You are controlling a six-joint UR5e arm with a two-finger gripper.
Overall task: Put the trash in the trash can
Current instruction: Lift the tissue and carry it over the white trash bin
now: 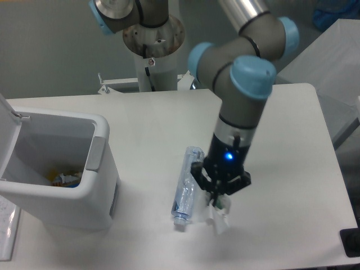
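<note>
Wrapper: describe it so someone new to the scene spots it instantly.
Start at the white trash can on the left, then go right past the long crushed bottle lying on the table. The wrapper hangs from the gripper: small, crumpled, white-and-clear, unlike the bluish bottle.

A white table (292, 169) carries the crushed bottle (187, 188) and the open trash can (62, 169).

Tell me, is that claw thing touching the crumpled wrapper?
Touching. The camera view shows the crumpled wrapper hanging from the end effector, pinched between its fingers above the table.
</note>
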